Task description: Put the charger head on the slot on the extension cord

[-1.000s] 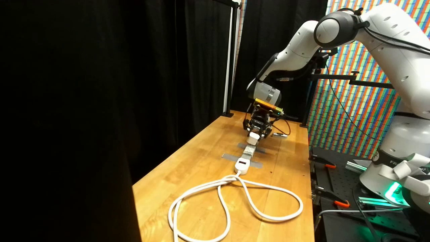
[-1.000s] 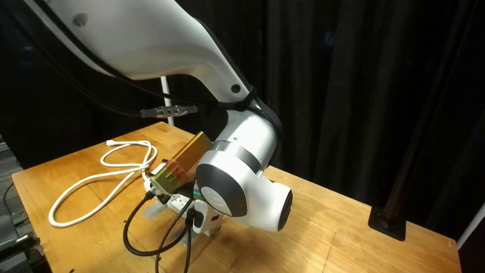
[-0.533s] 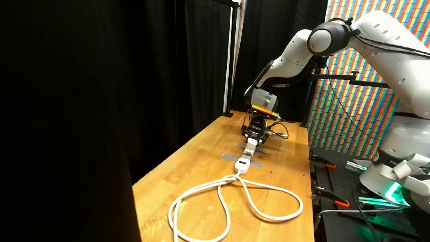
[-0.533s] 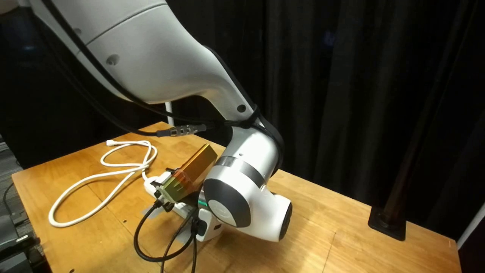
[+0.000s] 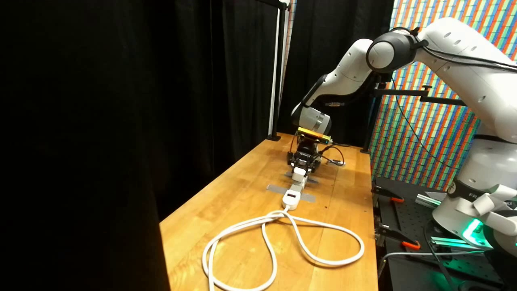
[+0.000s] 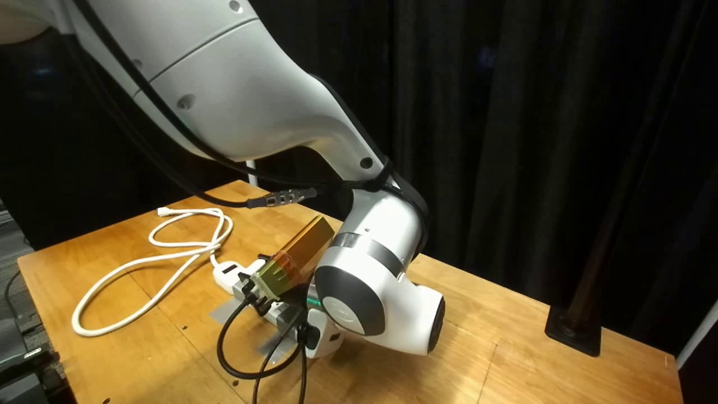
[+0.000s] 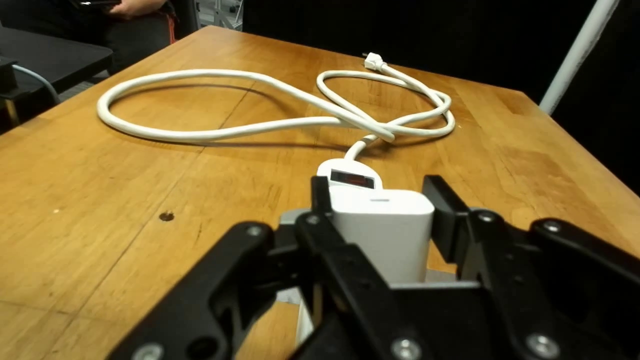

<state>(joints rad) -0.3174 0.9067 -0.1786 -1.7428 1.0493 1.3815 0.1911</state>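
the gripper (image 7: 381,207), jaws partway apart, held the charger (image 7: 384,240); the desk (image 7: 125,225) spread on both sides, edges well apart.

Black curtains (image 5: 181,101) hang beside and behind the wooden table (image 5: 238,202), next to a multicoloured striped backdrop (image 5: 440,131).

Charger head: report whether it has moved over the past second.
Yes: in an exterior view, the charger head has moved lower, toward the socket block's dark window.
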